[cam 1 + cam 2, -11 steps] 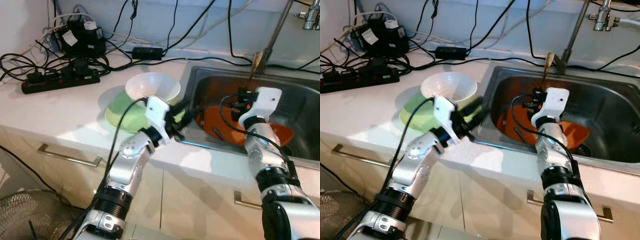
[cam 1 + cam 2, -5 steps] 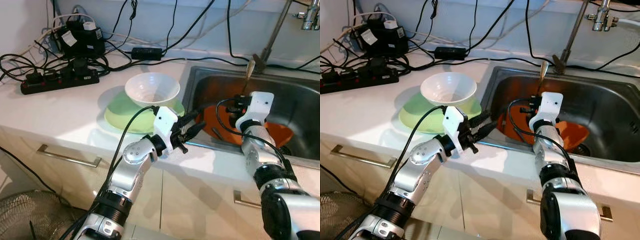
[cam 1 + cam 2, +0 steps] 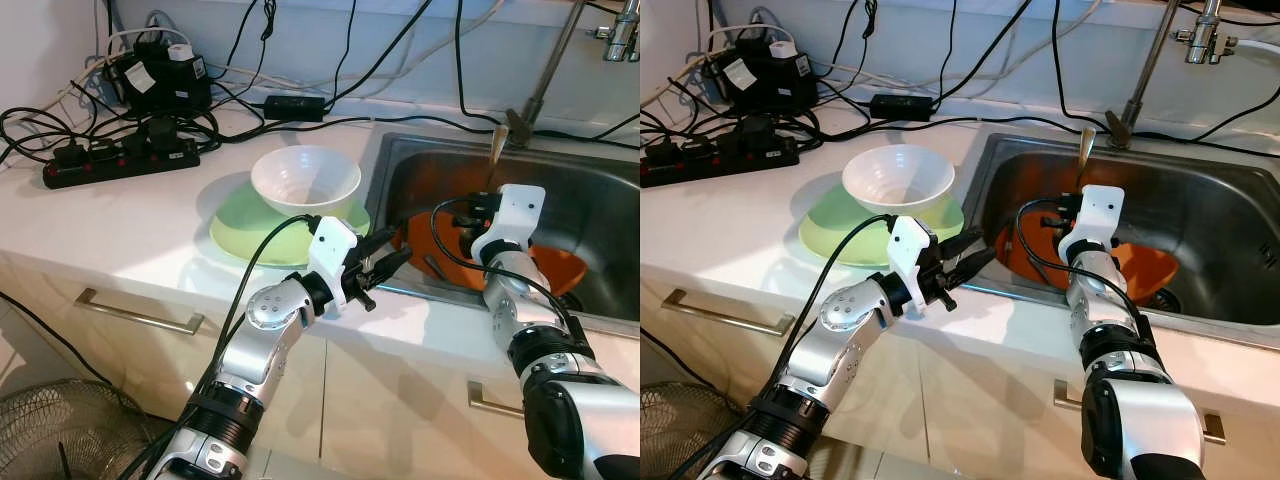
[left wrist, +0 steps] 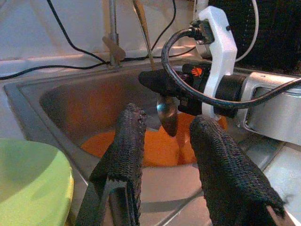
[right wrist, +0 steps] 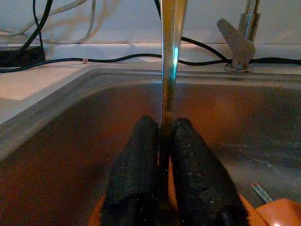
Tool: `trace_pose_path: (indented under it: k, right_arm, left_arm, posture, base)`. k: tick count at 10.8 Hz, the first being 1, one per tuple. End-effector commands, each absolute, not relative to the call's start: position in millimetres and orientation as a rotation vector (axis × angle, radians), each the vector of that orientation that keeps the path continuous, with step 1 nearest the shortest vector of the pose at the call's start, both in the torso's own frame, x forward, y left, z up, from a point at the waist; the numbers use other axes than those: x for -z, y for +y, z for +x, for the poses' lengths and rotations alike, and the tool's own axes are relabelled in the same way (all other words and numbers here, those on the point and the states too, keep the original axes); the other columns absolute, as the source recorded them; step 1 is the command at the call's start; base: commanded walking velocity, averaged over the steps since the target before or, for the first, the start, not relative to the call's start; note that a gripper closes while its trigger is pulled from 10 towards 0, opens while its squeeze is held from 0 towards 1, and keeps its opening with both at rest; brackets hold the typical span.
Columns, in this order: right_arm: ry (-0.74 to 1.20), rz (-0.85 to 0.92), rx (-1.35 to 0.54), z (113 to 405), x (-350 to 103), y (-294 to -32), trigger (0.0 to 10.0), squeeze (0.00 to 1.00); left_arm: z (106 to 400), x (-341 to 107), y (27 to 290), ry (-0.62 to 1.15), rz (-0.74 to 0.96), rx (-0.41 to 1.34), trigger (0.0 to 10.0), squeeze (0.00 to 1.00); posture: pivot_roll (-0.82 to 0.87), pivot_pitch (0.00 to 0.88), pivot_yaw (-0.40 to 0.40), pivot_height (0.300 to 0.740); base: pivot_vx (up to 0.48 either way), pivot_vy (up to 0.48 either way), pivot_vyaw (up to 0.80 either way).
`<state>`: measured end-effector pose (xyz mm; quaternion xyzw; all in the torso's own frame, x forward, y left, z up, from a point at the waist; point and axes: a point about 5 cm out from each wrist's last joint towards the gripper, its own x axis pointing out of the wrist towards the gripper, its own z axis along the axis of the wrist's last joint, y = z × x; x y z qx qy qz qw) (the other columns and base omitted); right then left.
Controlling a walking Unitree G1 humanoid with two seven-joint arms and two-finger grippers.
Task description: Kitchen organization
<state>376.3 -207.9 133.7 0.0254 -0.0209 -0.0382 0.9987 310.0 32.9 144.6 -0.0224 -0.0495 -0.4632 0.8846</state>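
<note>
Bright even daylight on head views; wrist views dimmer, softly blurred.

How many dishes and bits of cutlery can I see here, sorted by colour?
White bowl: 1
Green plate: 1
Orange dish in the sink: 1
Silver spoon, pinched in the right hand: 1
Grey utensil in the sink: 1
Total: 5

A black power strip [image 3: 118,160] lies at upper left on the white counter [image 3: 110,225], tangled with black cables [image 3: 230,125] — a black adapter block [image 3: 165,75] sits behind it. At upper right rises a faucet [image 3: 545,80]. Below the counter — a cabinet handle [image 3: 135,315].
</note>
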Motion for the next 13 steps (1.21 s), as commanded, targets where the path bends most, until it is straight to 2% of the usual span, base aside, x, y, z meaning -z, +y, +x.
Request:
trace_pose_path:
  k: [1,2,3,6,9,11,13]
  right_arm:
    - [-0.008,0.055,0.077,375.8,-128.3,-207.4,10.0,0.84]
    - [-0.009,0.052,0.076,376.2,-129.1,-207.5,10.0,0.35]
    - [-0.009,0.05,0.077,376.3,-129.1,-207.5,10.0,0.0]
    - [-0.022,0.052,0.077,377.3,-131.9,-206.9,10.0,0.0]
    - [-0.185,0.098,-0.012,385.0,-161.9,-186.9,10.0,0.0]
    - [-0.282,0.096,-0.105,384.7,-178.2,-168.5,10.0,0.0]
    - [-0.348,0.104,-0.133,384.2,-192.7,-162.5,10.0,0.0]
  left_arm:
    - [308.1,-145.8,32.2,-0.105,-0.029,0.98,10.0,0.0]
    - [308.0,-145.3,31.9,-0.102,-0.03,0.982,10.0,0.0]
    - [307.9,-145.1,31.7,-0.101,-0.031,0.982,10.0,0.0]
    - [308.5,-146.6,31.7,-0.106,-0.034,0.982,10.0,0.0]
    - [320.9,-187.5,40.2,-0.315,-0.007,0.822,10.0,0.0]
    - [326.9,-217.5,53.0,-0.414,0.04,0.761,10.0,0.0]
    - [328.6,-232.3,64.1,-0.459,0.117,0.746,10.0,0.0]
  posture:
    - [0.21,0.0,0.003,0.725]
    - [0.22,0.0,0.002,0.725]
    - [0.22,0.0,0.002,0.725]
    - [0.21,0.0,0.004,0.725]
    - [0.21,0.0,0.002,0.725]
    - [0.22,0.0,0.0,0.725]
    - [0.22,0.0,0.002,0.725]
  base:
    - [0.0,0.0,0.0]
    - [0.0,0.0,0.0]
    - [0.0,0.0,0.0]
    - [0.0,0.0,0.0]
    - [0.0,0.0,0.0]
    - [0.0,0.0,0.0]
    - [0.0,0.0,0.0]
